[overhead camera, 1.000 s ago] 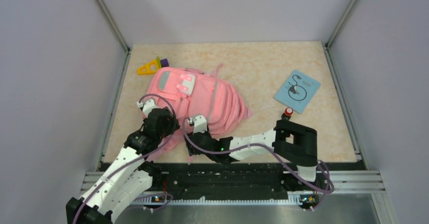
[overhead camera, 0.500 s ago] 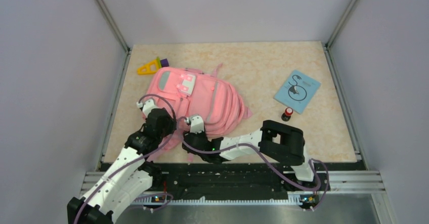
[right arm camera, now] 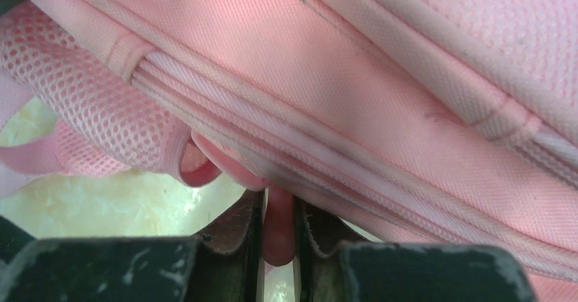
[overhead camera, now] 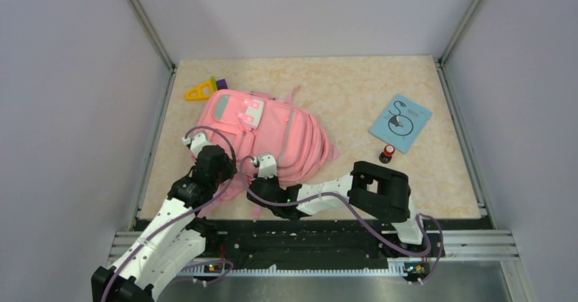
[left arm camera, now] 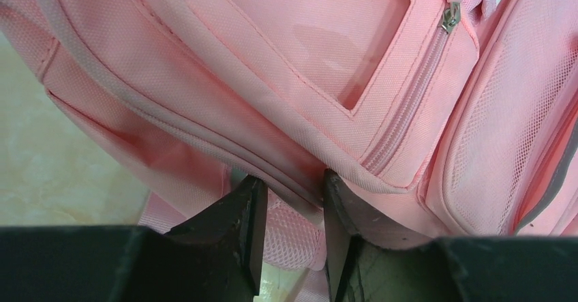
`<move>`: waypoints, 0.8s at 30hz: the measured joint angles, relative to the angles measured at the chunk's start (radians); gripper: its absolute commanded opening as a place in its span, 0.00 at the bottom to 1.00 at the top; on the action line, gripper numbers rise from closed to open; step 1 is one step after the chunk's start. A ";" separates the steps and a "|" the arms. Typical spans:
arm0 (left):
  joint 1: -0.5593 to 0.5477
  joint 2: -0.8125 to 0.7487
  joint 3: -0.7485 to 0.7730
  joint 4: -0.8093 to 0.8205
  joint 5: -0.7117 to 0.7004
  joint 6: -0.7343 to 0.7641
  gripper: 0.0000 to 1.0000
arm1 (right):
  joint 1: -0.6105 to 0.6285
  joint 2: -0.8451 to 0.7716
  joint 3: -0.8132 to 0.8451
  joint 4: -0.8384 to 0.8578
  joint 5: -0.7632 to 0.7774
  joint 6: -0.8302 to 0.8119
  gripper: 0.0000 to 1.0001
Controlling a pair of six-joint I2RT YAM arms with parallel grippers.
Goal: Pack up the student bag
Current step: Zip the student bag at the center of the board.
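Student bag (overhead camera: 272, 131), a soft pink fabric backpack with a grey-green stripe and white patches, lies flat on the left half of the beige marbled table (overhead camera: 354, 91), its lower edge nearest the arms. It looks light and limp. The cloth will likely sag, fold and slide rather than hold a shape, so a seam, strap or zip pull gives a surer hold than a flat panel.

The right gripper (right arm camera: 278, 200) is pinched together on a smooth pink zip pull under the bag's edge. The left gripper (left arm camera: 292, 179) stands part closed astride the piped bottom seam, with fabric touching both fingers; whether it truly bites I cannot tell.

The pocket zip with the metal zip pull (left arm camera: 448, 17) looks drawn shut, which bars packing for now. A yellow triangular ruler (overhead camera: 199, 91) with a purple piece lies just beside the bag's far corner. A blue booklet (overhead camera: 401, 123) and a small red-capped object (overhead camera: 387, 152) lie well apart on the right.
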 measured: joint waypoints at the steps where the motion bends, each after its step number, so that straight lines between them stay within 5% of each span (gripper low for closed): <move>1: 0.002 0.000 0.000 0.000 0.001 0.002 0.07 | -0.001 -0.005 -0.010 0.011 -0.009 0.000 0.00; 3: 0.005 0.003 0.000 0.002 0.002 0.007 0.00 | -0.003 -0.031 -0.058 0.038 -0.037 0.001 0.00; 12: 0.045 0.032 0.045 -0.002 0.038 0.048 0.00 | -0.063 -0.238 -0.293 0.158 -0.206 0.057 0.00; 24: 0.200 0.100 0.121 -0.015 0.146 0.140 0.00 | -0.069 -0.383 -0.476 0.201 -0.238 0.107 0.00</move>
